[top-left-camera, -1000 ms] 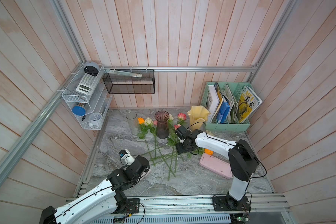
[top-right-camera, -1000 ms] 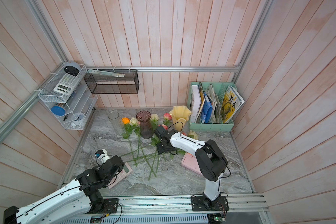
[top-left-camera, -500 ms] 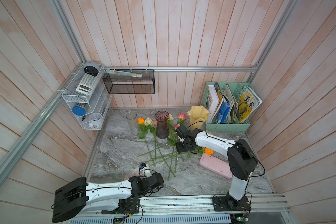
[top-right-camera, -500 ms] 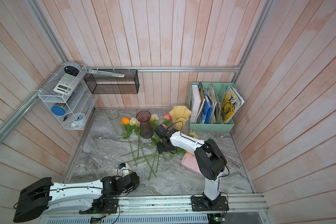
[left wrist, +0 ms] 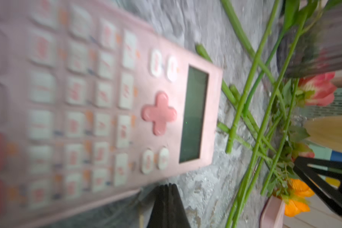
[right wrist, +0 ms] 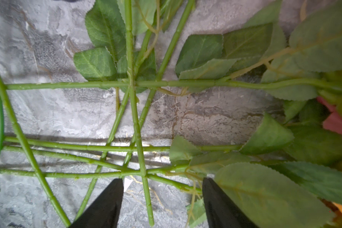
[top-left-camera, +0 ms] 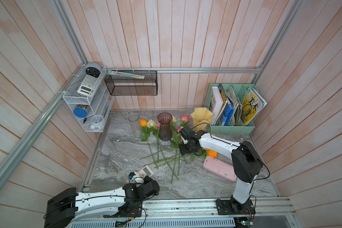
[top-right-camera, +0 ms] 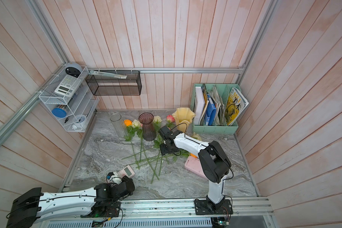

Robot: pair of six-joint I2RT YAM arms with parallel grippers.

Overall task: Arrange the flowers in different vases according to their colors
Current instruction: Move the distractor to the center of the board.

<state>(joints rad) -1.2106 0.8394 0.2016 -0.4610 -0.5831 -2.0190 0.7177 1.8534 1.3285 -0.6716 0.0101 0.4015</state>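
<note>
Several flowers lie on the marble table with their green stems (top-left-camera: 166, 159) crossed in the middle. Their heads, orange (top-left-camera: 143, 122), cream (top-left-camera: 151, 123) and pink (top-left-camera: 185, 118), lie around the vases. Another orange head (top-left-camera: 211, 153) lies under the right arm. At the back stand the clear glass vase (top-left-camera: 133, 124), the purple ribbed vase (top-left-camera: 164, 126) and the yellow ruffled vase (top-left-camera: 201, 118), none holding a flower. My right gripper (right wrist: 163, 179) points down over the stems, open, with one stem (right wrist: 146, 193) running between its fingers. My left gripper (left wrist: 169, 184) is shut and empty, low beside a pink calculator.
The pink calculator (top-left-camera: 146, 171) lies near the front left, close to the left wrist. A pink flat case (top-left-camera: 219, 170) lies at the right by the right arm. A mint file holder (top-left-camera: 231, 110), a black mesh basket (top-left-camera: 131, 84) and a white wire shelf (top-left-camera: 87, 102) line the back and left.
My left arm has folded back and down toward the front rail, uncovering the pink calculator. The right arm and the flowers have stayed put.
</note>
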